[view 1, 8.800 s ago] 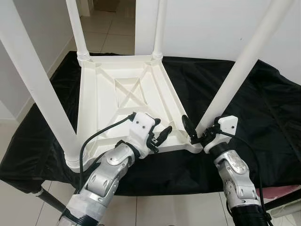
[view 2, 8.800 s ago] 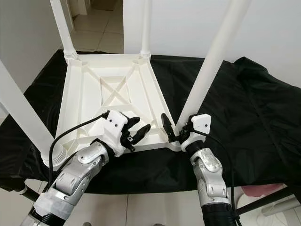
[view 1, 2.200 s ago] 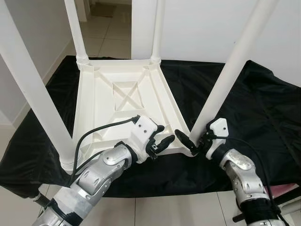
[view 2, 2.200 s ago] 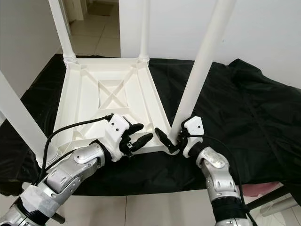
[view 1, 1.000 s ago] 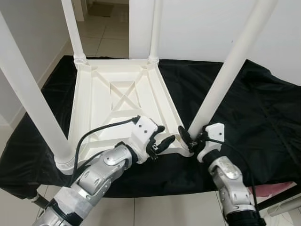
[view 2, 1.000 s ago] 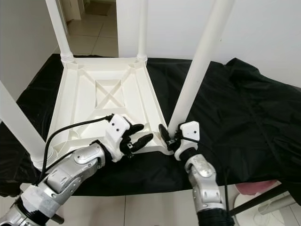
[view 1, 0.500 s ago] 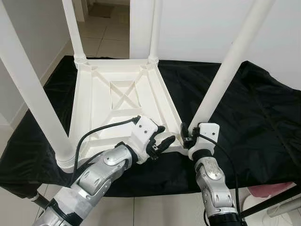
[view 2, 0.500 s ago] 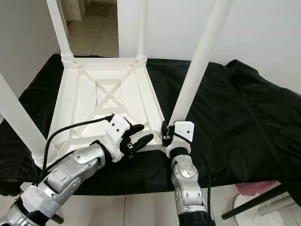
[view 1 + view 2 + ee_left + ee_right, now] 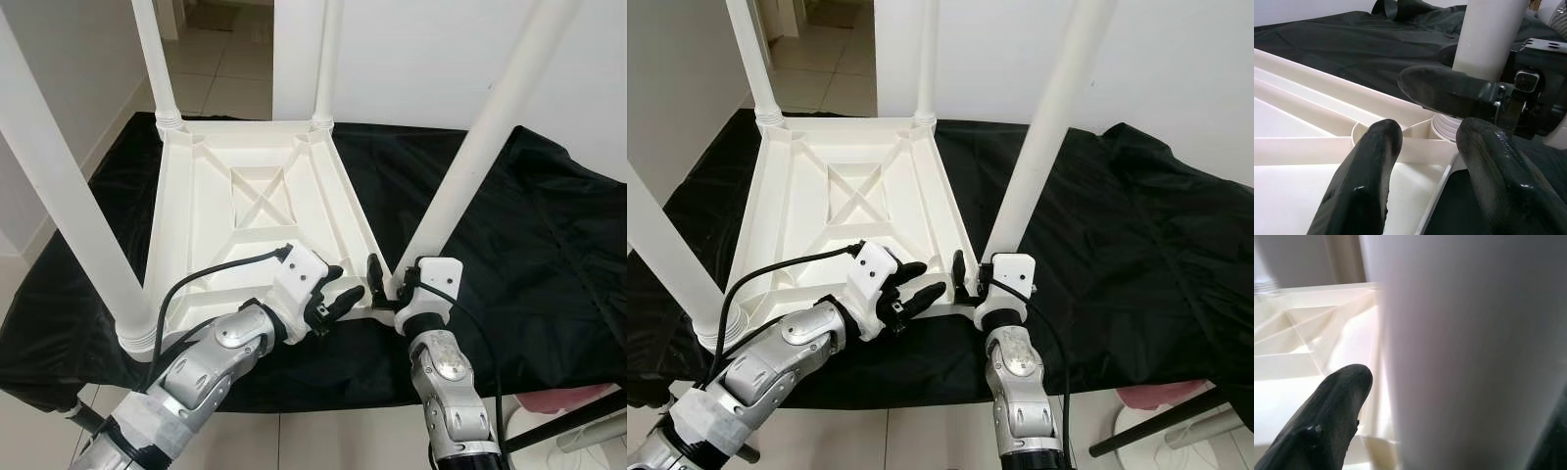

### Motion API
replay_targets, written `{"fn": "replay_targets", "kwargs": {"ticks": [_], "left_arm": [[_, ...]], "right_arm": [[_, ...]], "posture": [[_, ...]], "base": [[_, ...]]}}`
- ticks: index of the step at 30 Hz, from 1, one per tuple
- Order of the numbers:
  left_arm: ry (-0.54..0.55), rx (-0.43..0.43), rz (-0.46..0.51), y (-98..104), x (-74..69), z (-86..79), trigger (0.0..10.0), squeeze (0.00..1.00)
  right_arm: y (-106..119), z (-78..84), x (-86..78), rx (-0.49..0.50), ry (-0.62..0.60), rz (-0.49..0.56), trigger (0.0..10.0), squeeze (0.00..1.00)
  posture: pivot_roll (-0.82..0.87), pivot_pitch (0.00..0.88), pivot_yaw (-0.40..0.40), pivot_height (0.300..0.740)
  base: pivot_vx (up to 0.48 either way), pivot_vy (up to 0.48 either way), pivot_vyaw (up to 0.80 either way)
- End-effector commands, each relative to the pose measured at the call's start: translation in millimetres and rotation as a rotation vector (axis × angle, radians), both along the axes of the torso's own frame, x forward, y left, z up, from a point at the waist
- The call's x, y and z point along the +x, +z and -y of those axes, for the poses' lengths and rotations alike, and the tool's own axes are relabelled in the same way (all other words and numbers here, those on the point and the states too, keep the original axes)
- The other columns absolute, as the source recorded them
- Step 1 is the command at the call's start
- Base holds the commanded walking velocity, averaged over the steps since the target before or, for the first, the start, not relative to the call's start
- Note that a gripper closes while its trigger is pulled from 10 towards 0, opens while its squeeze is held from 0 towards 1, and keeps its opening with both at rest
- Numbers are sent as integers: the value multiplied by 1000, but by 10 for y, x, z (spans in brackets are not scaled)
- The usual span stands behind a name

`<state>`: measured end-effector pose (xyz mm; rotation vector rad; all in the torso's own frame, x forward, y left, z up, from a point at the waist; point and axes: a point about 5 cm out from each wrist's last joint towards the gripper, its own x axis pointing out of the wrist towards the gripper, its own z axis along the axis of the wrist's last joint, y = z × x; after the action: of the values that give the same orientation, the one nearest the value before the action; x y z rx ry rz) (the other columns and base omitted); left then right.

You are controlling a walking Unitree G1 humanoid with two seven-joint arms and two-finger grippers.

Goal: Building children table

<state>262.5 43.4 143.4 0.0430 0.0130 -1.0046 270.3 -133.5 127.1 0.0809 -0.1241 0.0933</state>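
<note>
While it lies upside down, the table serves as the landmark for every place below.
Cloth: a crumpled black fabric sheet (image 9: pixel 549 245) is spread under the table.
Table: the white plastic children's table (image 9: pixel 257 211) is laid top-down on the cloth, four round white legs raised.
Near right leg: the white plastic tube leg (image 9: pixel 470 157) is seated in the table's near right corner socket.
Left gripper (image 9: pixel 338 290): held over the table's near edge, fingers parted, nothing held.
Right gripper (image 9: pixel 384 286): set at that leg's base, one black finger (image 9: pixel 1327 421) beside it; grip cannot be told.
</note>
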Motion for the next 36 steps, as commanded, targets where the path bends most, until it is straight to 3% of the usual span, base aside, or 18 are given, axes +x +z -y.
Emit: {"fn": "replay_targets", "kwargs": {"ticks": [1,3,4,7,11,15,19,24,25,26,27,36], "left_arm": [[-201,25,-3,-27,-96,46,10000,0],[-201,30,-1,-30,-93,43,10000,0],[-200,36,0,-37,-87,38,10000,0],[-199,39,1,-41,-84,34,10000,0],[-207,43,-1,-42,-80,26,10000,0],[-211,42,0,-36,-82,29,10000,0],[-216,52,12,-9,-17,20,10000,0],[-215,60,19,2,14,2,10000,0],[-216,62,23,7,28,5,10000,0],[-216,62,23,7,28,5,10000,0],[-219,61,27,15,34,12,10000,0],[-219,61,49,52,102,48,10000,0]], "right_arm": [[13,81,-16,-16,65,4,10000,180],[18,104,-18,-30,97,8,10000,180],[31,141,-20,-40,137,18,10000,0],[41,164,-21,-45,160,25,10000,0],[20,268,-39,-106,392,8,10000,0],[19,296,-44,-115,434,0,10000,0],[-9,445,10,-165,543,-40,10000,0],[-40,514,36,-198,577,-60,10000,0],[-49,534,57,-210,592,-66,4039,0],[-49,534,57,-210,592,-66,4039,0],[-55,544,74,-217,598,-68,118,0],[-115,549,110,-218,634,-80,0,0]], "posture": [[-23,0,-89,740],[-23,0,-89,740],[-24,0,-89,740],[-24,0,-89,740],[-34,0,-74,740],[-35,0,-66,740],[-36,0,-57,740],[-37,0,-49,740],[-39,0,-46,740],[-39,0,-46,740],[-39,0,-47,740],[-42,0,-48,740]], "base": [[0,0,0],[0,0,0],[0,0,0],[0,0,0],[0,0,0],[0,0,0],[0,0,0],[0,0,0],[0,0,0],[0,0,0],[0,0,0],[0,0,0]]}}
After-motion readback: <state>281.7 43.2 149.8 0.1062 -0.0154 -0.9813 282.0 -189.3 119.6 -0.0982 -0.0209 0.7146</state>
